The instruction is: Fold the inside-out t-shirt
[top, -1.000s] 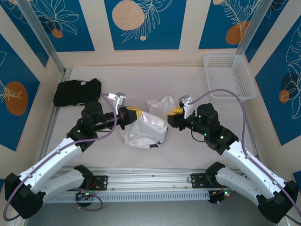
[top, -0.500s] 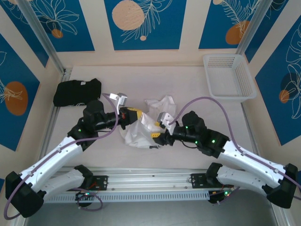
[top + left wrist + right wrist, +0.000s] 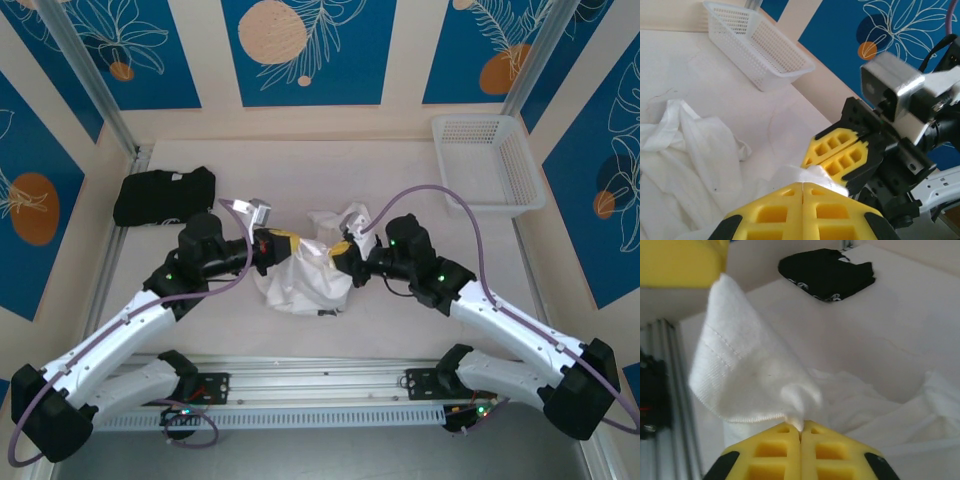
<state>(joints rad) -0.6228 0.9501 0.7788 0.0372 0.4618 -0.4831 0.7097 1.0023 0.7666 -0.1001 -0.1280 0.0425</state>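
Observation:
The inside-out t-shirt [image 3: 300, 278] is a crumpled white heap in the middle of the table. My left gripper [image 3: 287, 241] is shut on a fold at the top of the heap, and the white cloth shows at its closed tips [image 3: 803, 184]. My right gripper [image 3: 341, 251] faces it a few centimetres away, shut on a stitched hem edge of the same shirt [image 3: 801, 427]. A short stretch of fabric [image 3: 745, 370] runs taut between the two grippers. The rest of the t-shirt [image 3: 690, 150] lies wrinkled on the table below.
A folded black garment [image 3: 163, 195] lies at the back left of the table. A white mesh basket [image 3: 487, 160] stands at the back right. The aluminium rail [image 3: 320, 385] runs along the near edge by the arm bases.
My right gripper swung in from the right, dipped to the shirt's near edge, then rose beside the left gripper and shut on the hem. The left arm barely moved.

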